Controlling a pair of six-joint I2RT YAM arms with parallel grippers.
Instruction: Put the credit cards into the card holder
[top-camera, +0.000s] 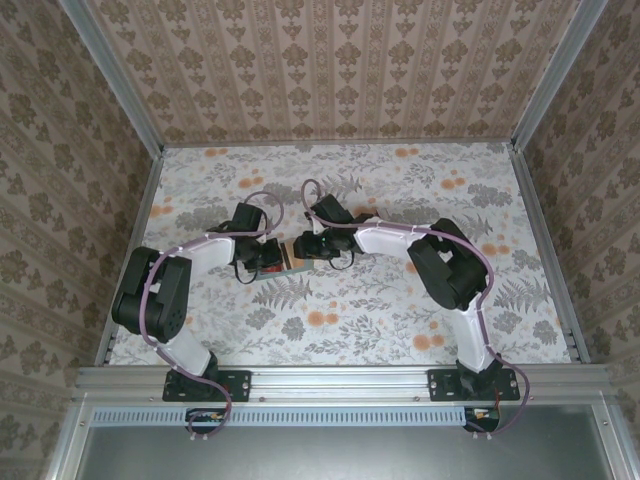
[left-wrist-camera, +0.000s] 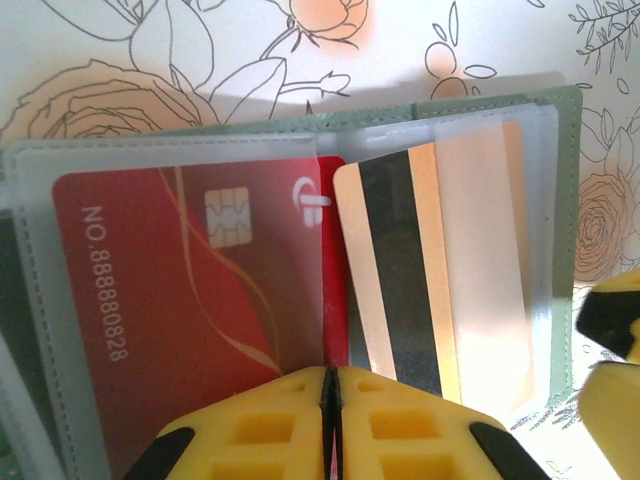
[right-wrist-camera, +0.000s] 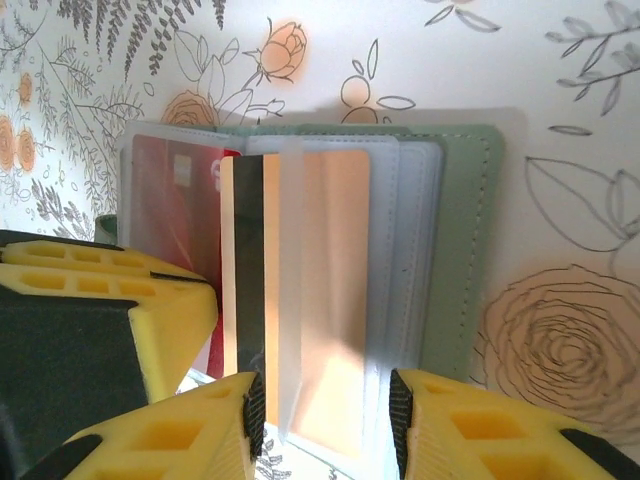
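The floral desk (top-camera: 400, 320) carries the work at its centre, where my two arms meet. The left hand (left-wrist-camera: 330, 430) sits at 9 o'clock of it, pads closed flat together at the near edge of the card holder (right-wrist-camera: 462, 250). I cannot tell whether a sleeve edge is pinched between them. The right hand (right-wrist-camera: 325, 415) comes in from 3 o'clock, jaws apart, astride the near end of the orange card (right-wrist-camera: 335, 300). The holder lies spread open, sage cover down and clear sleeves up. The red card (left-wrist-camera: 180, 300) sits in the sleeve toward 9 o'clock. The orange card lies stripe up beside it, a clear leaf over its 3 o'clock half, and I cannot tell how deep it is seated. I judge the cards light, stiff and slick, best pushed by the short near edge. The holder looks soft and light and the sleeves floppy, so I expect it to slide unless it is pinned at the spine.
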